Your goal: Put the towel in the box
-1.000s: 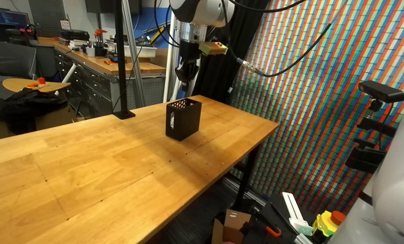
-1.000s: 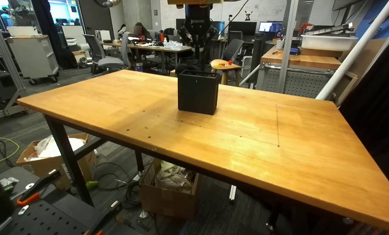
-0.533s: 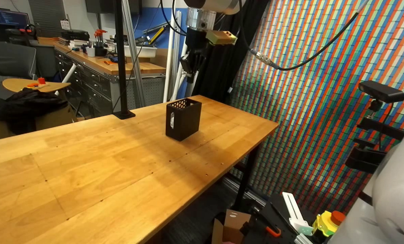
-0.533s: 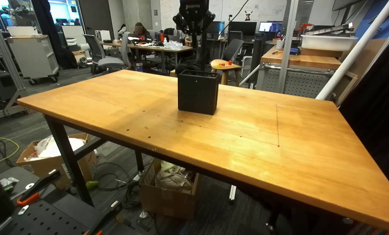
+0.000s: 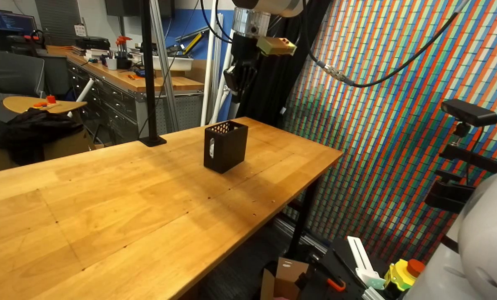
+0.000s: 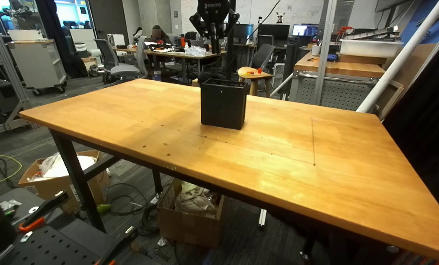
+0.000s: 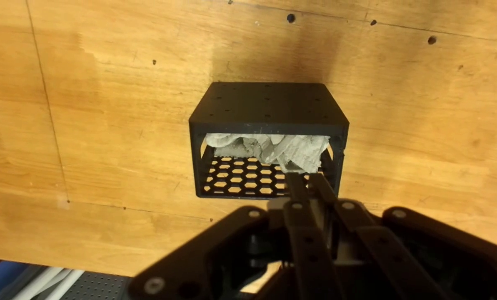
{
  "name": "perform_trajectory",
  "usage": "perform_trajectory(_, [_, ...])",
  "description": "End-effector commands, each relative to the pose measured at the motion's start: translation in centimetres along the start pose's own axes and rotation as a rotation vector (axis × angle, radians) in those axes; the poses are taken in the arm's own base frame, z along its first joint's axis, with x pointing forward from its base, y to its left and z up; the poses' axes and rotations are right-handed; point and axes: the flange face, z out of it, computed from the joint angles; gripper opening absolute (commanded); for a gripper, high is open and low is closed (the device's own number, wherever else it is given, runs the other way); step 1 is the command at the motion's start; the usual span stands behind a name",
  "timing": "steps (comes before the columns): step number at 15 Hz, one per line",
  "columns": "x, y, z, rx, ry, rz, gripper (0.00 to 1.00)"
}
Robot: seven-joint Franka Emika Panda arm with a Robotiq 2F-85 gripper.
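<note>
A black open-topped box stands upright on the wooden table, in both exterior views [image 5: 227, 152] [image 6: 223, 105] and in the wrist view [image 7: 269, 104]. The pale grey, crumpled towel [image 7: 304, 150] lies inside it in the wrist view, against one wall. A pale patch of it [image 5: 211, 148] shows through the slot in the box's side. My gripper [image 7: 305, 175] is above the box, pointing down, with a narrow gap between its fingers and nothing held. It hangs well above the rim in both exterior views [image 5: 235, 99] [image 6: 215, 49].
The wooden table [image 5: 106, 200] carries a black post [image 5: 151, 139] at its far edge. A black curtain [image 5: 267, 87] and a coloured patterned wall [image 5: 381, 137] stand beyond the table's end. A cardboard box [image 6: 191, 224] with cloth sits under the table.
My gripper has risen and moved sideways, to the right in one exterior view and slightly left in the other. The box has not moved.
</note>
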Motion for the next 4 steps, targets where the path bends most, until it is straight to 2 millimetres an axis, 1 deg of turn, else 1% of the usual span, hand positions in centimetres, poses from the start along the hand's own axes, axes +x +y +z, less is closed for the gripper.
perform_trajectory(1, [0.03,0.01,-0.05,0.000,0.000,0.000,0.12])
perform_trajectory(4, [0.03,0.01,-0.03,0.000,0.001,0.001,0.12])
